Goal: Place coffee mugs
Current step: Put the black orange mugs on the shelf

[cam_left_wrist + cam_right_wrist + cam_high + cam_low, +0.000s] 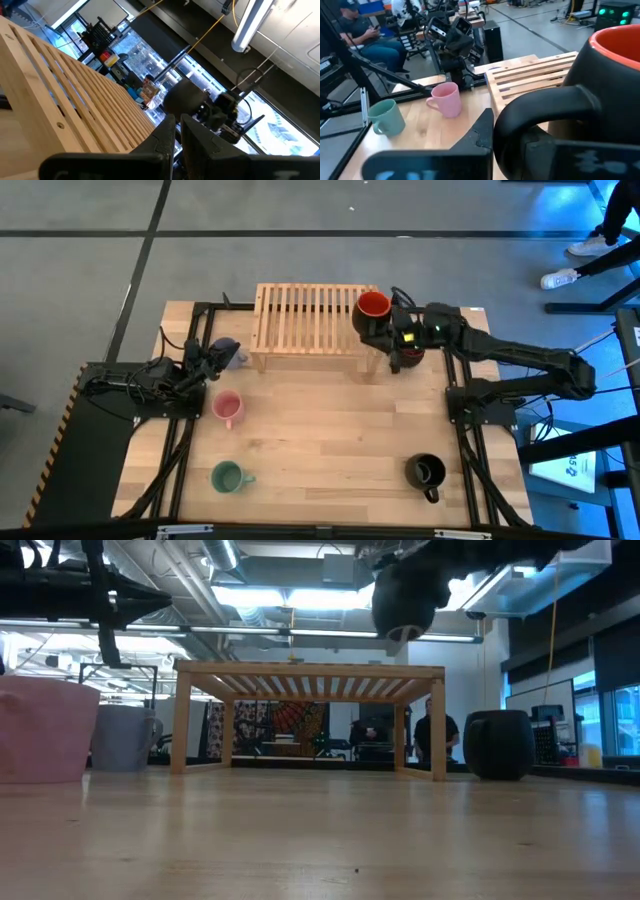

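High view: the right gripper held the dark mug with orange-red inside by its handle over the right end of the slatted wooden rack. The left gripper waited at the table's left edge, near the lavender mug. The pink mug and green mug stood on the table well left of centre, the all-black mug near the front right.

Low view: the carried mug hung above the rack's top, clear of the slats. The pink mug and lavender mug stood at the left, the black mug on the table at the right.

Left wrist view: the left gripper's fingers lay close together with nothing between them; beyond them the rack and the other arm's dark mug showed, rather dimly.

Right wrist view: the right fingers were clamped on the handle of the orange-lined mug; whether its base touched the slats could not be told here.

Step in hand: probably the carry-and-lower of this mug onto the rack.

Next move: likely a level descent until the base rests across the slats, then a release without dragging the handle.
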You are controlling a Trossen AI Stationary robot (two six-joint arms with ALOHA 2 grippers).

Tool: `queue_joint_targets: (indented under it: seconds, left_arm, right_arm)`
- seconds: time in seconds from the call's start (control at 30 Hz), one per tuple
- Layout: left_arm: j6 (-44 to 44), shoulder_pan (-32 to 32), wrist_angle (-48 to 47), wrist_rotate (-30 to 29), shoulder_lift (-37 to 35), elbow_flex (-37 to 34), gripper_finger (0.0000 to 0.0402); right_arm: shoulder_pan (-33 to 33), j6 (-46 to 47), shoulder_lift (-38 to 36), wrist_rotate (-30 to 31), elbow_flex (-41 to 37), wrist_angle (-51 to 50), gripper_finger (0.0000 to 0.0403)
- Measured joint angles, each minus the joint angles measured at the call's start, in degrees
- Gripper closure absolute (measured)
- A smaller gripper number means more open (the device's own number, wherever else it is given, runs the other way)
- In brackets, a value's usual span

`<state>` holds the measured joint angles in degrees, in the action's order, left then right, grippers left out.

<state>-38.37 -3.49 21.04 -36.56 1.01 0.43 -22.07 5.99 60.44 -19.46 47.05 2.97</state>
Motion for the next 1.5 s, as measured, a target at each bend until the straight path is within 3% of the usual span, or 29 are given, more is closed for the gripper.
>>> queue_joint_targets:
  seconds: [0.23, 0.43, 0.87, 1.03, 1.5]
  left_arm:
    - [0.00, -0.02, 0.00, -0.42, 0.00, 0.00, 0.0379]
    - [-0.01, -0.01, 0.00, -2.24, -0.01, 0.00, 0.0379]
    - [-0.02, -0.01, 0.00, -3.43, -0.01, 0.00, 0.0379]
    - [0.00, 0.00, 0.00, -3.43, 0.00, 0.00, 0.0379]
    - [0.00, -0.02, 0.00, -3.43, 0.00, 0.00, 0.0379]
  right_arm:
    - [-11.38, -2.30, 4.94, -11.02, 0.00, 6.99, 0.0391]
    - [-16.73, -3.02, 10.32, -19.22, 0.04, 11.37, 0.0391]
    - [-20.58, -6.29, 16.05, -19.33, 0.04, 13.49, 0.0391]
    - [-22.60, -6.38, 17.76, -22.18, 0.04, 15.20, 0.0391]
    - [-22.58, -4.90, 19.35, -23.37, 0.07, 16.64, 0.0375]
